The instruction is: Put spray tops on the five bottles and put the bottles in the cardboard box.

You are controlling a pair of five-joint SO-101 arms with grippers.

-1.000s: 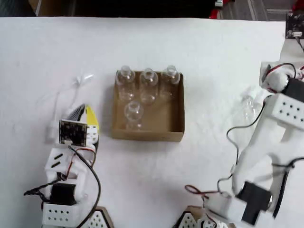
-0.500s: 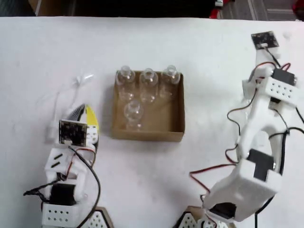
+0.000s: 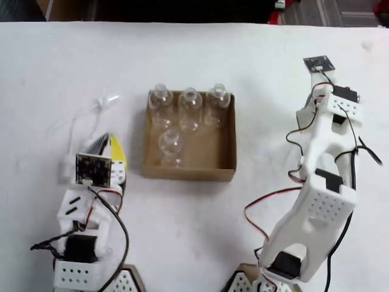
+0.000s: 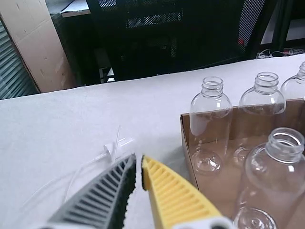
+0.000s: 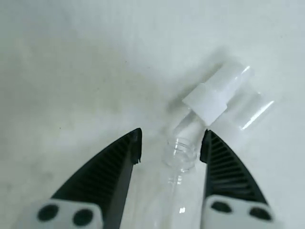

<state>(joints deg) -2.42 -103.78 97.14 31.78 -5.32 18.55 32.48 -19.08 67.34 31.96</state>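
high view: the cardboard box [image 3: 188, 173], brown, square and low-walled, sits in the middle of the white matte table [image 3: 255, 55]. four clear, round-shouldered bottles [image 3: 189, 104] stand inside it, all with bare necks. the left gripper [image 3: 109, 137] rests just beside the box, and spray tops [image 3: 107, 101] lie on the table beyond it. the right arm [image 3: 322, 152] stretches out well to the other side of the box.

left wrist view: the left gripper [image 4: 137, 166], one grey ribbed finger and one yellow, is pinched together on nothing. a tubed spray top [image 4: 113, 148] lies near its tips. the bottles [image 4: 211, 114] look like thin, glossy plastic.

right wrist view: the right gripper [image 5: 171, 139] has its black ribbed fingers apart, straddling the fifth bottle [image 5: 181, 153]. this bottle lies on its side with its mouth toward a white spray top [image 5: 209, 101] just beside it.

risks, as i judge them: the bottle is smooth and round, so a squeeze near the narrow neck could make it roll or slip out. a fingertip could also knock the light white top away, and a hard grip may buckle the thin wall.
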